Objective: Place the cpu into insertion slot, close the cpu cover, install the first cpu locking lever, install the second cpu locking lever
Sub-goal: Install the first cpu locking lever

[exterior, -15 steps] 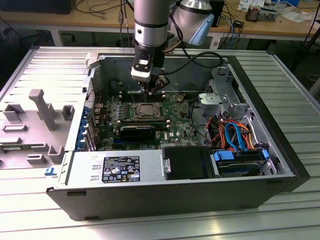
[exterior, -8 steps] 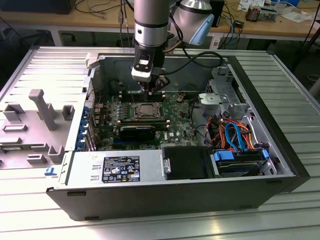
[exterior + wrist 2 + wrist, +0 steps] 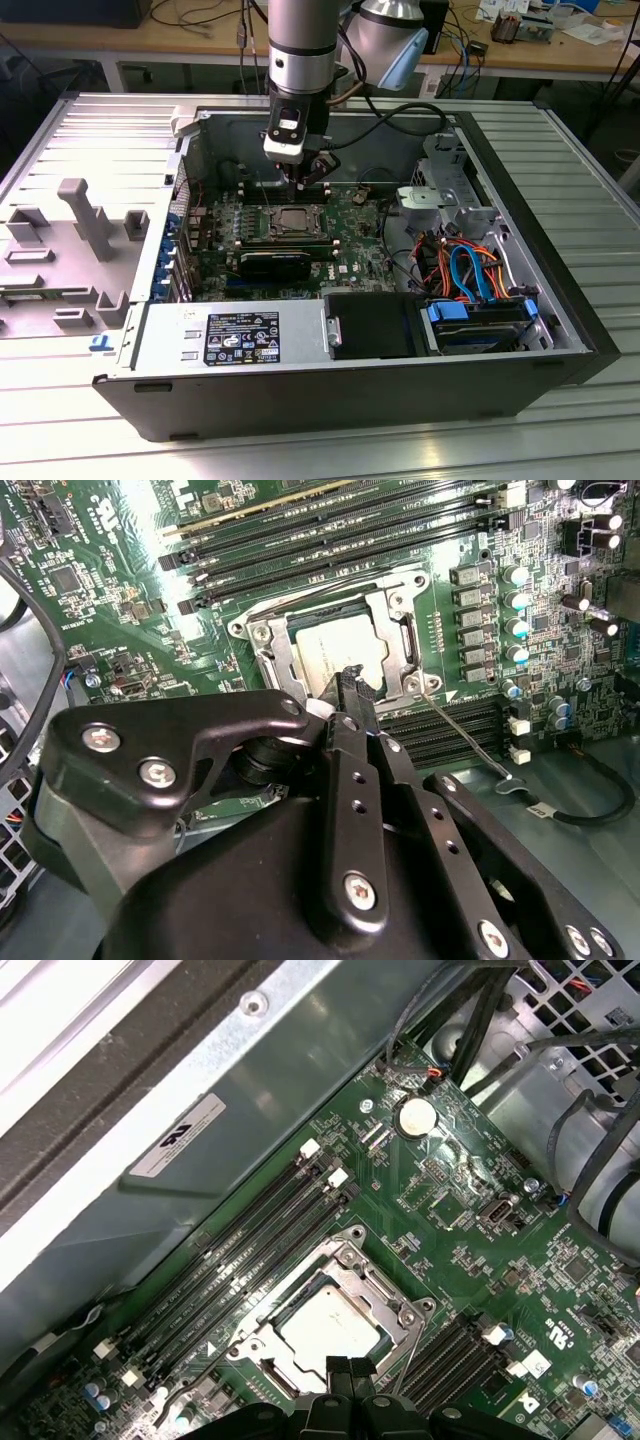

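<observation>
status | your end effector [image 3: 347, 1368] has its tips pressed together, nothing gripped | cpu [image 3: 330, 1325] sits in the insertion slot [image 3: 297, 1298] just beneath those tips | cpu cover [image 3: 378, 1282] is down flat around the chip | one thin locking lever [image 3: 465, 735] angles away from the socket, right beside the end effector

Here lie one cpu [image 3: 330, 1325], one cpu cover [image 3: 372, 1278], one green motherboard [image 3: 470, 1260], one coin battery [image 3: 417, 1115] and one computer case [image 3: 300, 395].
</observation>
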Controlling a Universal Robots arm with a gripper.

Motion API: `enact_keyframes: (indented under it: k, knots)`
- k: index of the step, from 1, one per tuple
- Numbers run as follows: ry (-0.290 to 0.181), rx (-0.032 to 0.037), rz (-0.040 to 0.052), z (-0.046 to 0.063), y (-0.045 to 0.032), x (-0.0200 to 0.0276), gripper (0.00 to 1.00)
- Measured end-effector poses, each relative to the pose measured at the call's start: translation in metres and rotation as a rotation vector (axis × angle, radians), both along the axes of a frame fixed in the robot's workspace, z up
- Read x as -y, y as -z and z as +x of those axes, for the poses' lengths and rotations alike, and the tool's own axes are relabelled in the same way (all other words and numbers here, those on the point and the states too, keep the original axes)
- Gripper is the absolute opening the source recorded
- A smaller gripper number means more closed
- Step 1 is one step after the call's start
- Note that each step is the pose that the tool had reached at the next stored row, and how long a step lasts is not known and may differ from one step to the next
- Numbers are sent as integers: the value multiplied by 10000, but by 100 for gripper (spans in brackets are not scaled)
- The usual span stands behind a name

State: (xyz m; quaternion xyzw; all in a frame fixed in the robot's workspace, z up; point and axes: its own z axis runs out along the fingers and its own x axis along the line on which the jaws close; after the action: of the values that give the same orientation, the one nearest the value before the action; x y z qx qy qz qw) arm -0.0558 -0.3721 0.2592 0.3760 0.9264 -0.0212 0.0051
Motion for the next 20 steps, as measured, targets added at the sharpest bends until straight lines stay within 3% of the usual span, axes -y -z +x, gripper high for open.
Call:
enact_keyframes:
  k: [13,20]
  knots:
    - [-27,0,-15,0,-1,-1,11]
    - [-602,1,-15,-12,-70,-1,11]
